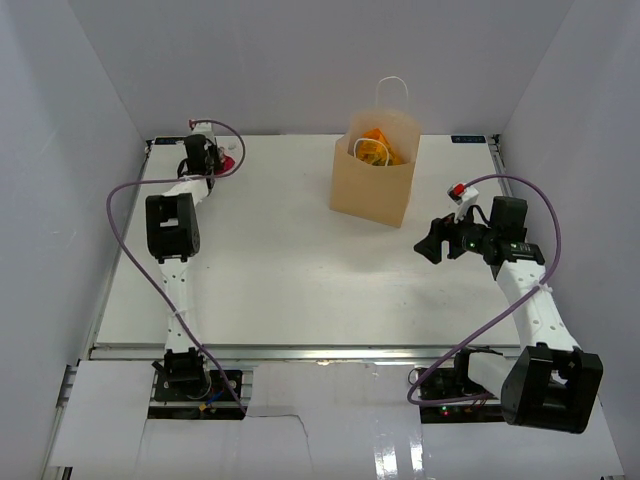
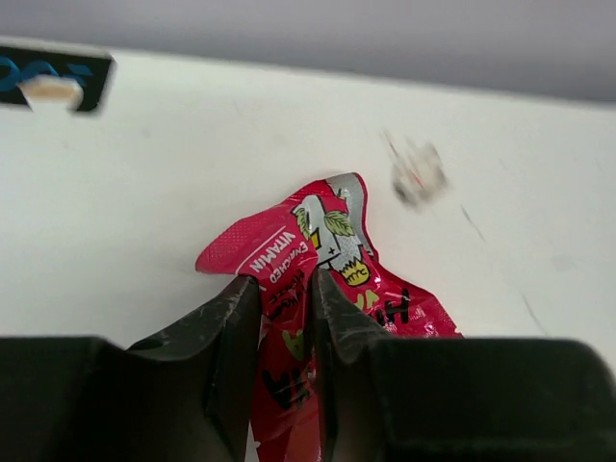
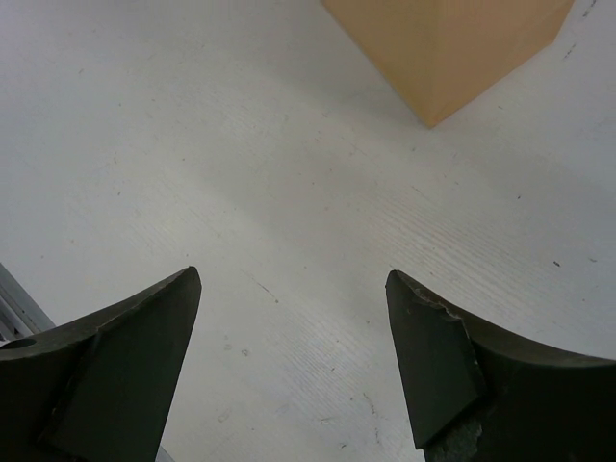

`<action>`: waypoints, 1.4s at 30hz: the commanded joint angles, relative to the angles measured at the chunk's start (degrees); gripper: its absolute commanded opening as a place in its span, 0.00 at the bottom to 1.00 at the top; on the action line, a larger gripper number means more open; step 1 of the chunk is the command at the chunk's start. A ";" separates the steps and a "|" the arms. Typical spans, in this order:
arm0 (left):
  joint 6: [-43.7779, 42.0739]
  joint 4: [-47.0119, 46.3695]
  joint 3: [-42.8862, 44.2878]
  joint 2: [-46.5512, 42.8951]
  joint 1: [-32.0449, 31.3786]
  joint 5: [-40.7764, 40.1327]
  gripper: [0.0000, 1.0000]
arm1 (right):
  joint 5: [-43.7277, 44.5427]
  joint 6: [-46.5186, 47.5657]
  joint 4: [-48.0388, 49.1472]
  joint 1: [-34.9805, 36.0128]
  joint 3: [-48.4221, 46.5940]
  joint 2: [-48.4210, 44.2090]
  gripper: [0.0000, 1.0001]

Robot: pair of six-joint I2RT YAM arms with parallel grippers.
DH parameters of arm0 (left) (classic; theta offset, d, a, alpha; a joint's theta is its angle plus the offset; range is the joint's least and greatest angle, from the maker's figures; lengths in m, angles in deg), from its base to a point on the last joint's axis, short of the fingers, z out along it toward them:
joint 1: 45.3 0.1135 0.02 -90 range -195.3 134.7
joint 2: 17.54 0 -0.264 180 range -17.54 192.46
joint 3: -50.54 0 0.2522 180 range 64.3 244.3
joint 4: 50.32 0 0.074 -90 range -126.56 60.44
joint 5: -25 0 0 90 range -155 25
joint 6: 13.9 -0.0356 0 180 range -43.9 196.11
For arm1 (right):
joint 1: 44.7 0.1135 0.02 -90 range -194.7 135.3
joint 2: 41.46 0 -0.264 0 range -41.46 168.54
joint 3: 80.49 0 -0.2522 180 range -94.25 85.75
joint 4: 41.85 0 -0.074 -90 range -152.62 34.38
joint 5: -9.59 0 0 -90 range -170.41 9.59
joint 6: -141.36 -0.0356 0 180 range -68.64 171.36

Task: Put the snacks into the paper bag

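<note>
Left fingers (image 2: 226, 356), pinched on the magenta packet (image 2: 327, 241), should lift it clear of the bench (image 2: 144, 192) before crossing to the bag (image 1: 372, 185) at upper centre; right fingers (image 3: 115, 356) gape empty.

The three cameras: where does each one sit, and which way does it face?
Top external: above and behind, looking down on the table; left arm and right arm show, bases at bottom.
Left wrist: on the left arm, facing the table's far edge; left claw shut on a magenta packet.
Right wrist: on the right arm, facing down at the table; right claw open.
Shared: top and right wrist views both show the paper bag.
</note>
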State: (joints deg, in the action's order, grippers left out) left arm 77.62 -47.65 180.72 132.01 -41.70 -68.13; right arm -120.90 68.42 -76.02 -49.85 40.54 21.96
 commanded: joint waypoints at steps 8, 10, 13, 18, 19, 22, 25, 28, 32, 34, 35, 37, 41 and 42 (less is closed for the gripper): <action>14.45 3.01 -35.71 -25.35 -2.63 15.61 0.00 | -2.57 0.52 1.77 -0.21 -0.32 -5.49 0.83; 14.92 3.01 -43.53 -29.30 -3.32 17.45 0.00 | -3.36 0.26 1.86 -0.21 -0.23 -6.11 0.83; 15.71 3.44 -52.77 -37.83 -6.05 19.56 0.00 | -5.29 -0.01 2.12 -0.21 0.04 -7.17 0.83; 19.04 5.55 -61.65 -51.80 -7.20 25.89 0.00 | -12.49 2.79 0.03 -0.13 -0.31 -7.78 0.82; 19.66 7.38 -63.32 -53.65 -7.37 27.81 0.00 | -16.34 3.24 -0.60 0.13 -0.75 -7.61 0.82; 22.37 9.50 -66.66 -59.98 -8.25 32.74 0.00 | -22.77 10.06 -6.55 3.28 -2.85 -6.64 0.81; 26.15 10.39 -70.08 -65.17 -9.39 40.64 0.00 | -24.72 24.52 -14.20 8.98 -4.96 -6.46 0.82; 30.80 9.69 -72.21 -70.09 -10.62 48.56 0.00 | -23.94 37.91 -20.44 13.04 -6.81 -6.29 0.84; 31.88 7.15 -69.16 -79.05 -12.47 45.78 0.00 | -22.79 38.84 -20.20 13.76 -8.57 -5.41 0.84; 32.75 4.51 -65.20 -80.73 -12.74 41.47 0.00 | -22.00 37.44 -19.15 13.85 -8.49 -5.67 0.84; 34.06 3.54 -63.01 -80.22 -12.91 40.67 0.00 | -21.65 34.91 -17.32 13.76 -8.23 -5.93 0.84; 34.51 3.01 -54.14 -76.11 -13.70 38.21 0.00 | -21.03 33.57 -16.69 13.67 -7.96 -6.55 0.84; 33.82 3.09 -37.53 -64.15 -18.00 36.71 0.00 | -18.75 29.61 -14.84 13.67 -6.73 -8.31 0.84; 33.38 3.62 -30.62 -61.34 -18.79 36.62 0.00 | -17.27 28.91 -14.67 13.59 -6.38 -8.57 0.84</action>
State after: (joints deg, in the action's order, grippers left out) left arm 110.93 -43.06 140.52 64.47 -57.77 -29.86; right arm -140.25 99.67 -92.85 -36.29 34.38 15.25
